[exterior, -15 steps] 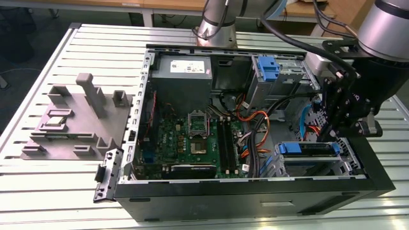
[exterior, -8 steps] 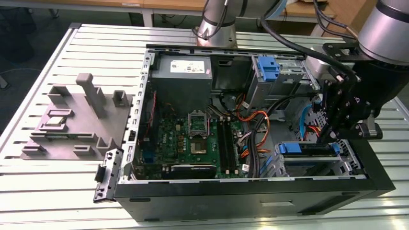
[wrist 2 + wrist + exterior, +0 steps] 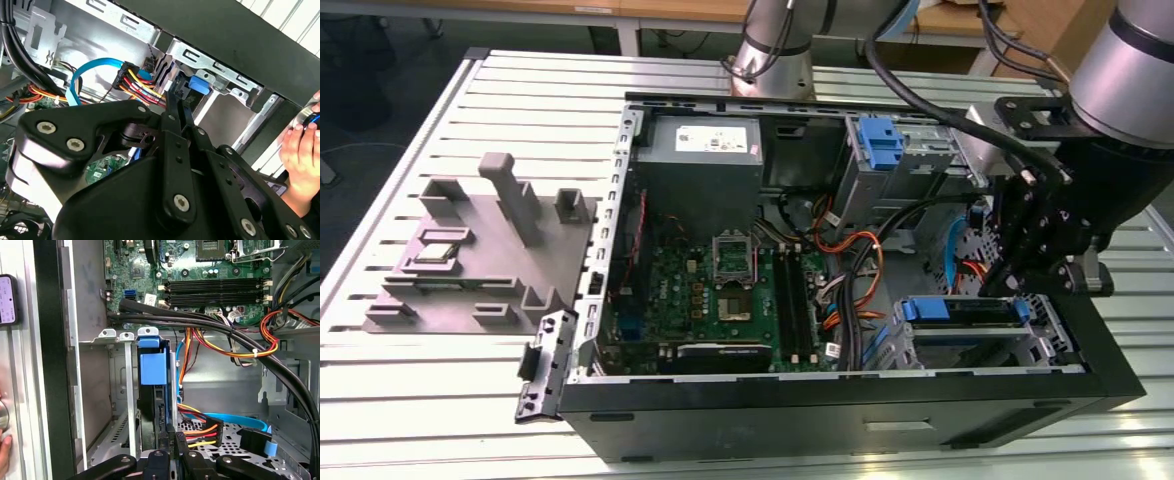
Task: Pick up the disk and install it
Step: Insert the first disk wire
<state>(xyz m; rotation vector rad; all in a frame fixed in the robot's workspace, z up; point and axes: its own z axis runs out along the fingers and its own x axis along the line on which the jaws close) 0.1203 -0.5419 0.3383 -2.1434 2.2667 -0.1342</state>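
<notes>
The disk point(image 3: 965, 311) sits in the drive cage at the case's front corner on the exterior view's right, its blue carrier bracket showing along the top. In the first wrist view the disk point(image 3: 159, 405) stands edge-on between the cage rails, capped by its blue bracket tab point(image 3: 152, 367). My gripper point(image 3: 1017, 288) reaches down at that cage's right end. Its black fingers point(image 3: 176, 117) lie close together, pinching the disk's edge, with the blue tab point(image 3: 198, 85) just beyond their tips. In the first wrist view the gripper point(image 3: 175, 441) meets the disk's near end.
Bundled cables point(image 3: 225, 342) and a power plug point(image 3: 200, 432) crowd the space beside the cage. A blue-handled caddy point(image 3: 883, 145) is fixed near the power supply point(image 3: 704, 140). A grey fixture point(image 3: 480, 250) lies left of the case. A person's hand point(image 3: 300, 150) is just outside the case.
</notes>
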